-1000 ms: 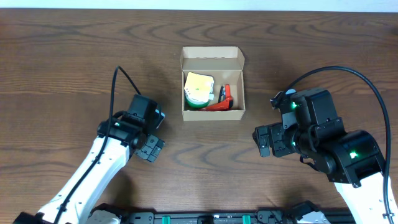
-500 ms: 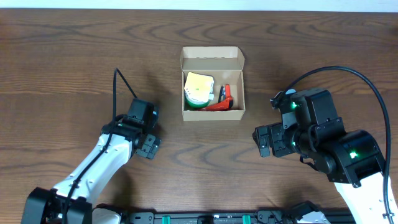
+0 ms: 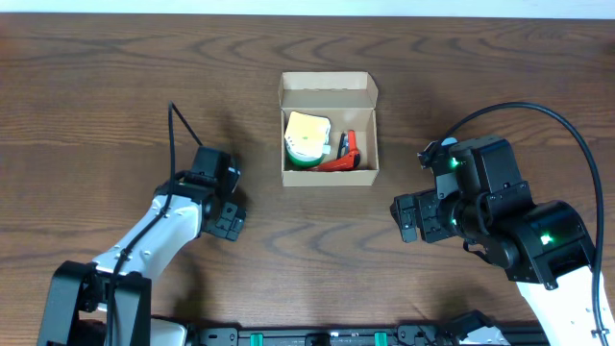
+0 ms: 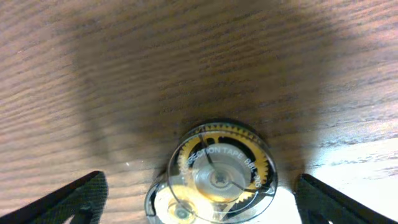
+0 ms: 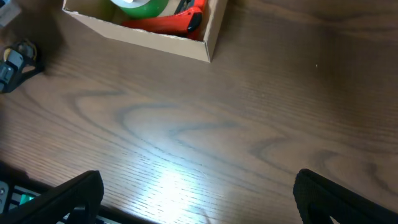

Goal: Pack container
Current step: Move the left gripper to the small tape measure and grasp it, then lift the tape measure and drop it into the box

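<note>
The container (image 3: 327,94) is a tan cardboard box, open, its flap lid standing at the back. It holds a yellow and green tape roll (image 3: 307,140) and a red tool (image 3: 347,154). Its front corner shows in the right wrist view (image 5: 210,38). My left gripper (image 3: 223,217) is low over the table, left of the box. In the left wrist view my left gripper (image 4: 199,200) is open, with a clear round tape dispenser (image 4: 217,169) lying on the wood between the jaws, touching neither. The dispenser is hidden in the overhead view. My right gripper (image 3: 405,218) is open and empty, right of the box.
The dark wooden table (image 3: 115,86) runs to the left and right edges of the overhead view. My left arm's black cable (image 3: 179,135) loops above the table. In the right wrist view my open jaws (image 5: 199,194) hang over bare wood, and part of the left arm (image 5: 15,59) shows at the far left.
My left gripper has shifted a little to the left and towards the back of the table. The right arm and the box have not moved.
</note>
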Robot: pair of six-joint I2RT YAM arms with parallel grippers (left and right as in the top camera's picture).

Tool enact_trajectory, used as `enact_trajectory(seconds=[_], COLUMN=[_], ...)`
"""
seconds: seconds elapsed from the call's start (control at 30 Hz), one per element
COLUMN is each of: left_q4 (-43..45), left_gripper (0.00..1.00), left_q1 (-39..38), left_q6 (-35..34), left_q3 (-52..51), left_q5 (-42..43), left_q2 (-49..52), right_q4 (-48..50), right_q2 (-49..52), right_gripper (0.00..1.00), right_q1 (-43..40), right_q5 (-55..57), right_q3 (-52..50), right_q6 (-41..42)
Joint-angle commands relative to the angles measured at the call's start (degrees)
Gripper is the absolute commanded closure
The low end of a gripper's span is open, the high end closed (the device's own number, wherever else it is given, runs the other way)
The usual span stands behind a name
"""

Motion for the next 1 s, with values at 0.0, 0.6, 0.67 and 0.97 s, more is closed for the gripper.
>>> enact_trajectory(seconds=[0.0,0.6,0.67,0.97], left_q4=[0.1,0.1,0.1,-0.3], left_gripper=[0.08,0.53,0.54,0.64], left_q1=[0.4,0.4,0.4,0.4], left_q6=[0.1,2.6,2.6,0.7], left_q3=[-0.7,-0.7,-0.7,5.8], left_q5=[3.7,6.1,6.1,6.1], left_q2=[2.4,2.7,2.7,2.2], right_q4=[0.0,0.0,0.0,0.0], right_q2=[0.1,0.1,0.1,0.1], right_gripper=[0.01,0.01,0.01,0.01], right_q1=[0.4,0.4,0.4,0.4], right_q5=[-0.2,-0.2,-0.2,-0.2], right_q3=[0.1,0.1,0.1,0.1], right_q6=[-0.6,-0.6,-0.6,-0.6])
